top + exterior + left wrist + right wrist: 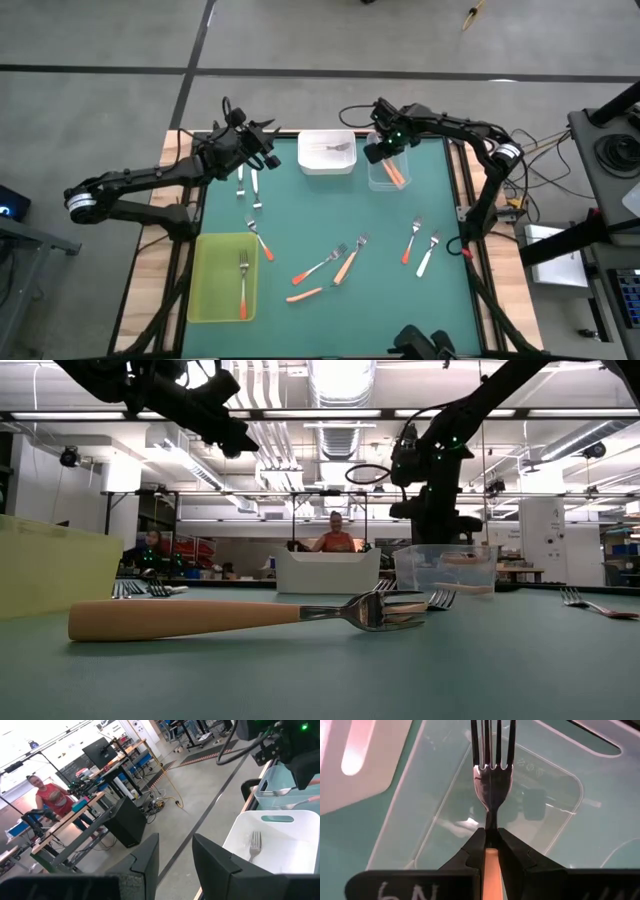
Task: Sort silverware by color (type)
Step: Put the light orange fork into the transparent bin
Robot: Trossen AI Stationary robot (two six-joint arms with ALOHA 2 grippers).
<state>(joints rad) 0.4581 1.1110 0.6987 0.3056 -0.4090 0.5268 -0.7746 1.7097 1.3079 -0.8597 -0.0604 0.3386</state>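
My right gripper (490, 851) is shut on a light-orange-handled fork (490, 780) over the clear tray (388, 172) at the table's far right. A light orange handle (396, 174) shows inside that tray. My left gripper (175, 862) is open and touches nothing, hovering near the far left corner beside the white tray (327, 163), which has one fork (255, 845) lying flat in it. The yellow-green tray (222, 290) holds a red-orange fork (243, 285). Several more forks lie flat on the green mat, among them one with a light orange handle (240, 617). My right gripper pinches the fork between its two fingers at the tine end of the light orange handle (490, 855), where it joins the metal neck. The fingers lie along the fork, slanting down from above. The tines point away from the gripper into the clear tray (540, 795); their tips are out of frame.
Two white-handled forks (248, 185) lie below my left gripper. More forks lie mid-table (335, 265) and to the right (420, 248). Wooden table borders flank the green mat. A person (336, 538) sits in the room beyond the far edge.
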